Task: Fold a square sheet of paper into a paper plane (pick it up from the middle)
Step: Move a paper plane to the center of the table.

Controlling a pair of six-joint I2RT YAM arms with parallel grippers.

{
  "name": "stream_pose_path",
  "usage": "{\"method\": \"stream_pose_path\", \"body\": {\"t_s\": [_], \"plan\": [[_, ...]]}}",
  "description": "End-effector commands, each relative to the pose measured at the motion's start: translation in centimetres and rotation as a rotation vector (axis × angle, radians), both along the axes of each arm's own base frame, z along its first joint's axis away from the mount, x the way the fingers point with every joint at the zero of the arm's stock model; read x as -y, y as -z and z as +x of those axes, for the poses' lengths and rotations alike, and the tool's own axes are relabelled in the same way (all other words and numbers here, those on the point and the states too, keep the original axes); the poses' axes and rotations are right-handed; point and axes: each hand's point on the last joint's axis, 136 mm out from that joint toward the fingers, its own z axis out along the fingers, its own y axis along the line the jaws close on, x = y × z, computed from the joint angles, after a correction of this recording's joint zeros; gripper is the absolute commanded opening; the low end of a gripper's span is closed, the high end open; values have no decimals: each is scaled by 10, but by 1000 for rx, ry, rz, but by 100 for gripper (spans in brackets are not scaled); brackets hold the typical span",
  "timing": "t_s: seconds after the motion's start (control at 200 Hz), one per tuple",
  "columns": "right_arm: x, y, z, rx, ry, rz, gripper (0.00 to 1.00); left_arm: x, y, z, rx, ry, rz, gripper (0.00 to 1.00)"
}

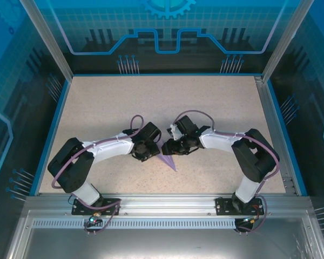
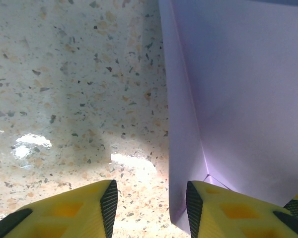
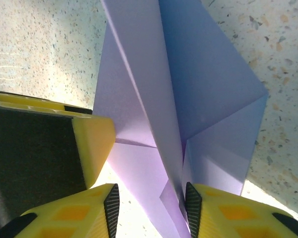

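While the paper plane (image 1: 168,161) lies half-folded at the lower middle of the overhead picture, its raised ridge runs between the right pincer's (image 3: 149,203) parted jaws, not clamped. The left pincer (image 2: 149,203), jaws also apart, has one finger (image 2: 228,213) over a wing on the bench (image 2: 64,99). I'd pin that wing flat, then close slowly, square to the crease.
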Motion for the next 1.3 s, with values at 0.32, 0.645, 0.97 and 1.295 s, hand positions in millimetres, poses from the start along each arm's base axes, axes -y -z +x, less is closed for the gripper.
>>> {"method": "stream_pose_path", "body": {"t_s": [0.32, 0.645, 0.97, 1.295], "plan": [[-7, 6, -13, 28, -79, -125, 31, -10, -2, -3, 13, -43, 5, 42], [-5, 13, -13, 124, -110, -326, 36, -15, 0, -6, 17, -56, 12, 41], [-5, 27, -17, 113, -132, -365, 34, -15, -7, -4, 40, -64, -1, 41], [-4, 18, -12, 129, -132, -390, 14, -27, -27, -5, 131, -104, -32, 42]]}}
